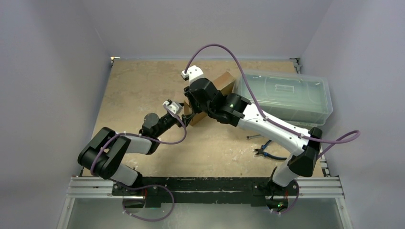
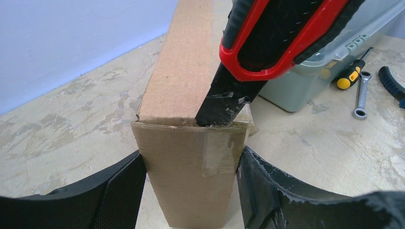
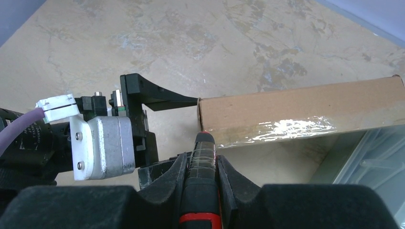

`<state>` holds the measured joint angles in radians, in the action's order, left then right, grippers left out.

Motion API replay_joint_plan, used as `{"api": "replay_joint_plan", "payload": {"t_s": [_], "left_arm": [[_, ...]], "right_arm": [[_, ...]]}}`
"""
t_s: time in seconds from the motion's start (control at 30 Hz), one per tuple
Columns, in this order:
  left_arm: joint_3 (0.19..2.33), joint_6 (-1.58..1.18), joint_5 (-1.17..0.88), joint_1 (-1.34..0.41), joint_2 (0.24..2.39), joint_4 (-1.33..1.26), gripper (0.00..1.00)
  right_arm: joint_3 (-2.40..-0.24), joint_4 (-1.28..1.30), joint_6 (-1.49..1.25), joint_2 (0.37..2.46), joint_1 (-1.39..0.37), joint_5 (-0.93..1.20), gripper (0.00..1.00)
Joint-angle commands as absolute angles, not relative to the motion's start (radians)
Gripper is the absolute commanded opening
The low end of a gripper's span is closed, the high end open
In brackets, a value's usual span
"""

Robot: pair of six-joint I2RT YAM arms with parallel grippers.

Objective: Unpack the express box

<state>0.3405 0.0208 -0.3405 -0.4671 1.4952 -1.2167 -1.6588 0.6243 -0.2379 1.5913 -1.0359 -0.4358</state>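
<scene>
Express box (image 2: 191, 157), a flat brown cardboard mailer with clear tape on one edge, is standing closed on a narrow side on the desk (image 1: 143, 86), its far end just beside the clear plastic lidded bin (image 1: 286, 93). The left hand (image 2: 191, 167) is clamping the box's near end, one finger against each broad face. The right hand (image 3: 203, 164) is gripping a red-and-black utility knife (image 2: 282, 33), its blade meeting the taped top corner. The bin's lid is sitting shut; I cannot tell its contents.
</scene>
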Motion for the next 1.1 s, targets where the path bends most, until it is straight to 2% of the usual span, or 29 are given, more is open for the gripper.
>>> {"api": "replay_joint_plan", "payload": {"t_s": [0.0,0.47,0.6,0.73,0.9,1.07], "left_arm": [[0.346,0.051,-0.296,-0.454,1.506,-1.265,0.45],[0.349,0.016,-0.302,-0.454,1.514,-1.283,0.41],[0.350,0.008,-0.308,-0.454,1.516,-1.288,0.40],[0.348,0.008,-0.301,-0.454,1.514,-1.289,0.39],[0.349,0.008,-0.306,-0.454,1.514,-1.299,0.39],[0.348,-0.019,-0.308,-0.454,1.509,-1.302,0.38]], "right_arm": [[-1.662,0.679,-0.234,1.536,-1.042,-0.494,0.00],[-1.478,0.527,-0.227,1.440,-1.052,-0.478,0.00],[-1.365,0.350,-0.185,1.385,-1.055,-0.436,0.00],[-1.356,0.364,-0.208,1.392,-1.065,-0.476,0.00],[-1.180,0.148,-0.177,1.287,-1.069,-0.477,0.00],[-1.109,0.083,-0.183,1.278,-1.069,-0.474,0.00]]}}
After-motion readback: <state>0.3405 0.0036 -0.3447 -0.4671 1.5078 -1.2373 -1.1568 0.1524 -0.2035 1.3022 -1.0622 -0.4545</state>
